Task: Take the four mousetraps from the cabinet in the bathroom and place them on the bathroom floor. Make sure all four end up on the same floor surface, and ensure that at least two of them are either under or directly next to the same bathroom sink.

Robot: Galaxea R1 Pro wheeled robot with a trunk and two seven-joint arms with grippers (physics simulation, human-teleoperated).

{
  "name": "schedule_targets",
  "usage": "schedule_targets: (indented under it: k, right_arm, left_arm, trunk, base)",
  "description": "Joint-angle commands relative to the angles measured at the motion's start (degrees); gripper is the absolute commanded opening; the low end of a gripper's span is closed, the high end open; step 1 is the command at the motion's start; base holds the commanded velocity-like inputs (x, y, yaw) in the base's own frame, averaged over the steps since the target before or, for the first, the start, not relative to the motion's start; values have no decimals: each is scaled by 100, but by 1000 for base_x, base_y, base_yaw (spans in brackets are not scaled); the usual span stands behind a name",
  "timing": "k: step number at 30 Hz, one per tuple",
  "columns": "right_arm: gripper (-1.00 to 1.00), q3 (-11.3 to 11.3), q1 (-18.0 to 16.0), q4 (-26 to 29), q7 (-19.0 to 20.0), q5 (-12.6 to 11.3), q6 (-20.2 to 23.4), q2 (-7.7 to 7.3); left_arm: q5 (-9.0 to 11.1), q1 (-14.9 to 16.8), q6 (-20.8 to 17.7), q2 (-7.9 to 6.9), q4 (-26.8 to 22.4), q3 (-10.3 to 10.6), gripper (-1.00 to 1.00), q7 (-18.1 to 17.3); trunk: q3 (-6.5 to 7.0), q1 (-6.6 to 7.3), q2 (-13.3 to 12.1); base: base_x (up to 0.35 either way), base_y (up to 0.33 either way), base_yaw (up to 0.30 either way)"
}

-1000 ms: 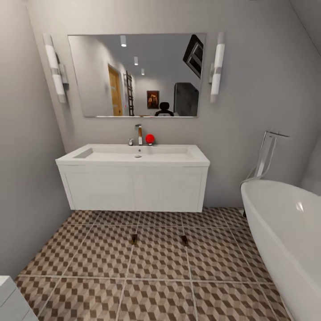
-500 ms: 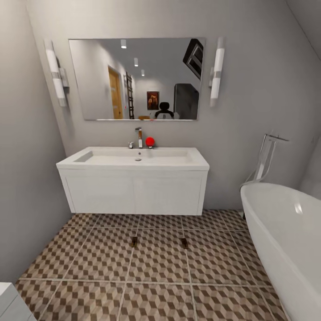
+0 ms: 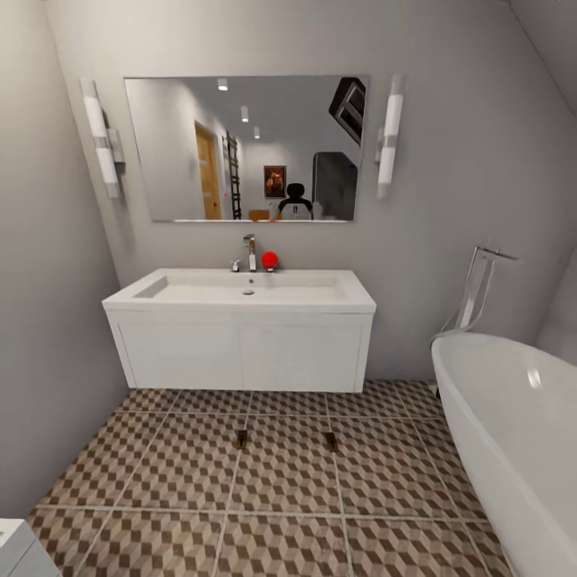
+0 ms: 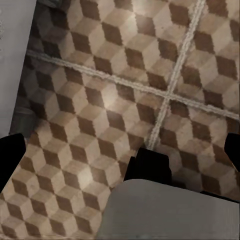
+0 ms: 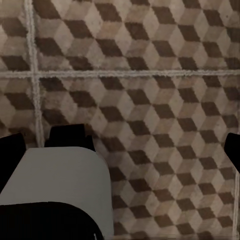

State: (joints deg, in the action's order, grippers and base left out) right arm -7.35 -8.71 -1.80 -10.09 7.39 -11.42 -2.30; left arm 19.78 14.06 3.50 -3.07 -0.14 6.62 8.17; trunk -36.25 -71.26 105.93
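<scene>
Two mousetraps lie on the bathroom floor just in front of the sink: one mousetrap at the left, the other mousetrap at the right. Both are small, tan and dark, and they lie apart from each other. The cabinet is in view. My left gripper hangs open over the cube-patterned tiles with nothing between its black fingertips. My right gripper is likewise open over bare tiles, its fingertips wide apart.
A white bathtub with a chrome floor tap takes up the right side. A white object's corner shows at the bottom left. A mirror hangs above the sink, with a red ball by the tap. Grey walls close in on the left and at the back.
The whole head picture has slid slightly downward and the white corner at bottom left has shrunk, so the camera has moved. The two mousetraps have stayed put on the floor.
</scene>
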Motion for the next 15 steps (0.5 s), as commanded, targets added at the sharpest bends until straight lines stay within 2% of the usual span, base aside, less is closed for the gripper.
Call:
schedule_targets:
  k: [1,6,15]
  right_arm:
    - [100,-48,5,-20,0,61,-33,1]
    - [100,-48,59,-17,87,61,-68,14]
    - [100,-47,84,-16,153,61,-98,19]
  left_arm:
    - [46,-40,18,2,0,50,100,12]
    - [42,-227,97,6,-3,50,100,10]
    - [50,-324,183,-5,-4,50,100,10]
  trunk:
    - [13,23,-39]
    - [103,133,-239]
    - [265,331,-600]
  base:
    - [0,0,0]
    - [0,0,0]
    - [0,0,0]
